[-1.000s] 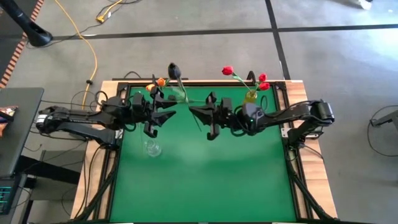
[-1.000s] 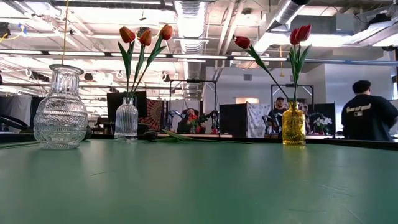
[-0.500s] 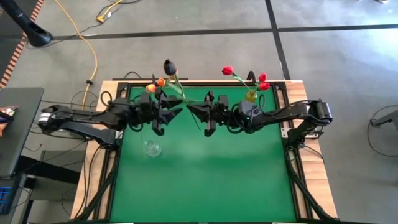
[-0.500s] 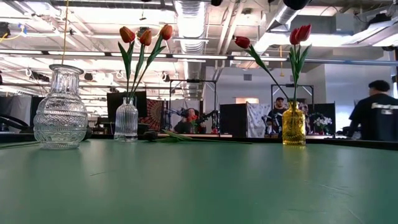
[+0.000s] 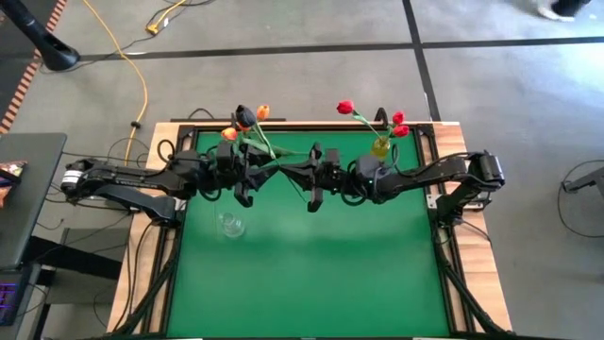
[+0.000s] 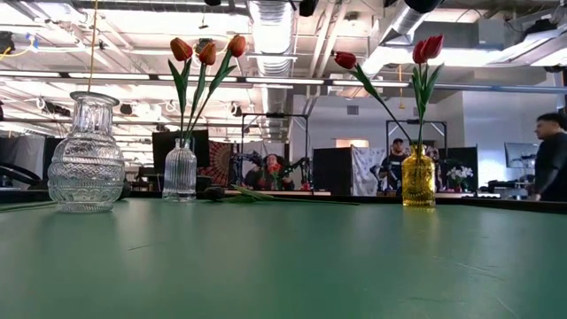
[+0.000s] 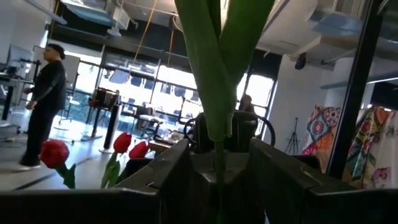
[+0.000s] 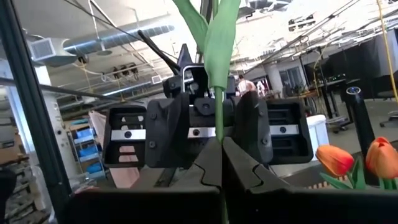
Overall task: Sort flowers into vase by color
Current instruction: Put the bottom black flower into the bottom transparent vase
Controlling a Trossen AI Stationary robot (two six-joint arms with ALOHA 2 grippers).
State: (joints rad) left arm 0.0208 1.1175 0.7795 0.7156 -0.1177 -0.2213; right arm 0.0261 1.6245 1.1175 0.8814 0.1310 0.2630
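Left arm: stretched high from the left edge of the worktop [image 5: 311,274] toward the middle of its far half, wrist level, claw pointing at the other arm.
Left claw [image 5: 253,168]: fingers stand apart on either side of a green stem [image 7: 219,163]; they do not press on it in the left wrist view.
Right arm: reaching in from the right edge, elbow bent near the corner, forearm level, claw facing the left one.
Right claw [image 5: 300,171]: fingers [image 8: 249,163] closed together on the stem, which rises straight up between them in the right wrist view.
Dark tulip [image 5: 244,117]: the stem runs from the two claws toward the far edge; its near-black head lies over the far rim, just beside the orange heads.
Orange tulips [image 6: 206,51]: three, upright in a small clear ribbed vase [image 6: 180,171] at the far left.
Red tulips [image 6: 427,48]: three, in a yellow vase [image 6: 417,178] at the far right, one leaning out toward the middle.
Big clear vase [image 6: 86,156]: on the left side, nearer than the ribbed one, holding nothing.
Spare stem [image 6: 266,196]: lies flat on the worktop between the two far vases.
Room: a person [image 6: 551,161] stands at the right edge of the low view.
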